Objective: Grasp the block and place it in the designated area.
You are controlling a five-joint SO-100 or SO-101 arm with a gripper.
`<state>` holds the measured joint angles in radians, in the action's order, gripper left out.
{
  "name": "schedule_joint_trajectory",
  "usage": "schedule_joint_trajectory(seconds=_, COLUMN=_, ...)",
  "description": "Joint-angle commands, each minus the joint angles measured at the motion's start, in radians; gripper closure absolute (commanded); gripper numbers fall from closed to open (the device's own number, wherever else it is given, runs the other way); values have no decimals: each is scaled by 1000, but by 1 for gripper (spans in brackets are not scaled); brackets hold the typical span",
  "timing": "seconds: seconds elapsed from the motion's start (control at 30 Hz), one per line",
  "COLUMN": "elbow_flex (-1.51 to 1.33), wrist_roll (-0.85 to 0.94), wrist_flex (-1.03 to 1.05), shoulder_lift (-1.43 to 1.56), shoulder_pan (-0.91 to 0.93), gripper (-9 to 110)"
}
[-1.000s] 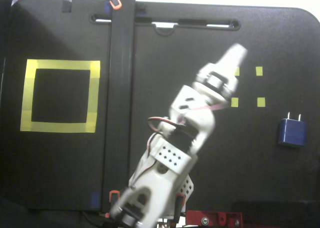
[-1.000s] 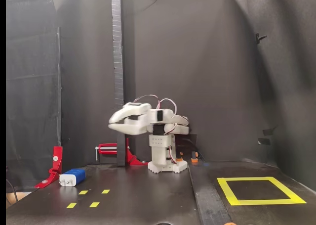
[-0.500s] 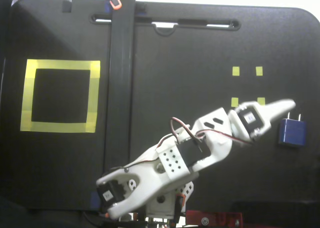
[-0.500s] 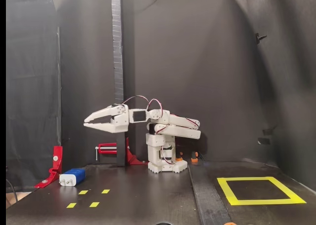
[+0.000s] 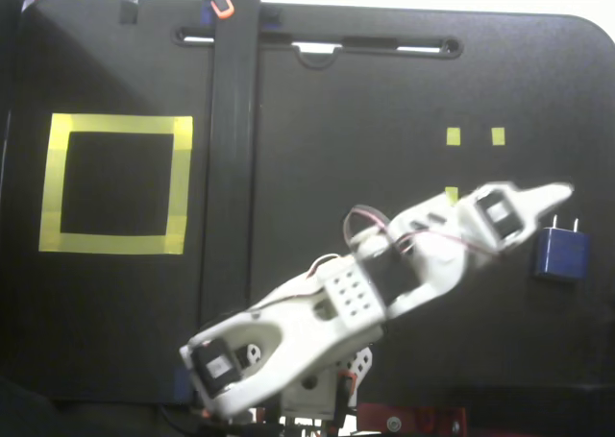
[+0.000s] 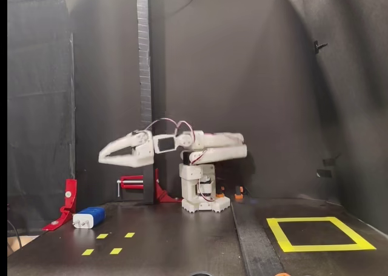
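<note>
The dark-blue block [image 5: 562,254] lies flat at the right of the black table, its two silver prongs pointing to the far edge. In a fixed view from the side the block [image 6: 90,216] rests at the back left. My white gripper [image 5: 560,193] reaches out just beside the prong end; from the side the gripper [image 6: 102,159] hangs well above the table and holds nothing. Its fingertips lie close together and slightly blurred, so I cannot tell whether a gap separates them. The designated area [image 5: 180,182], a yellow tape square, is far left from above; from the side the designated area [image 6: 277,233] is at the front right.
A flat black strip lies between the arm and the yellow square, clamped at the far edge; a separate black post [image 6: 144,94] rises behind the arm. Small yellow tape squares [image 5: 498,136] mark the table near the block. A red clamp [image 6: 68,203] sits beside the block.
The arm swung from pointing at the small yellow squares round to the right and stretched out, so the gripper now hovers beside the block. The block has not moved.
</note>
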<state>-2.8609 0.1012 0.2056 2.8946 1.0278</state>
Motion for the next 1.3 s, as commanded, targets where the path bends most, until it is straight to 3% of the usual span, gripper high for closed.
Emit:
schedule_joint_trajectory(seconds=0.0, elbow_flex=250, wrist_roll=-2, wrist_flex=67, shoulder_lift=-176, shoulder_pan=-14, gripper=102)
schedule_joint_trajectory(seconds=0.23, elbow_flex=609, wrist_roll=34, wrist_flex=288, shoulder_lift=-495, shoulder_pan=-3, gripper=102)
schedule_joint_trajectory(seconds=0.7, elbow_flex=1089, wrist_roll=322, wrist_flex=703, shoulder_lift=-996, shoulder_pan=67, gripper=102)
schedule_joint_trajectory(seconds=1.27, elbow_flex=1491, wrist_roll=324, wrist_flex=1123, shoulder_lift=-1328, shoulder_pan=124, gripper=102)
